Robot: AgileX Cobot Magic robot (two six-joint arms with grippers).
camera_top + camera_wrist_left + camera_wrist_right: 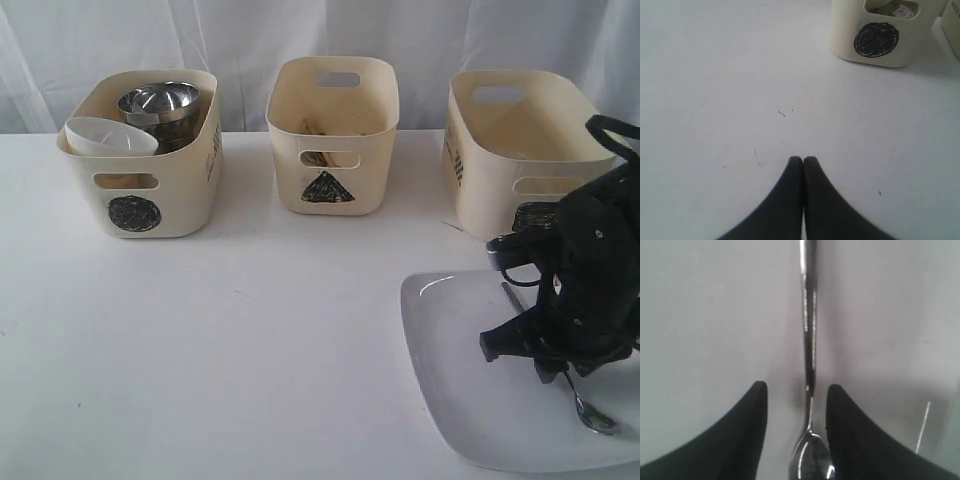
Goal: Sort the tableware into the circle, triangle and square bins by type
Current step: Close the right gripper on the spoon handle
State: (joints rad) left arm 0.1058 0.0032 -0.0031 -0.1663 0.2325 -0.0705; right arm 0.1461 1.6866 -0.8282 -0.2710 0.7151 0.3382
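Jaws: right gripper parted astride spoon | left gripper closed

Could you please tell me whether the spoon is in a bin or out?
Out: the spoon lies on the plate, between the fingers of the open right hand, with a gap on each side.

Occlusions and crops, mostly on the right side.
Large white squarish plate: cut by the exterior view's right edge, partly under the black right arm. Steel spoon: handle mostly behind that arm; in the right wrist view both ends run off-frame. Cream tub on the right: front mark mostly hidden by the arm, shape unreadable. Middle cream tub with the triangle: brownish contents too dim to identify.
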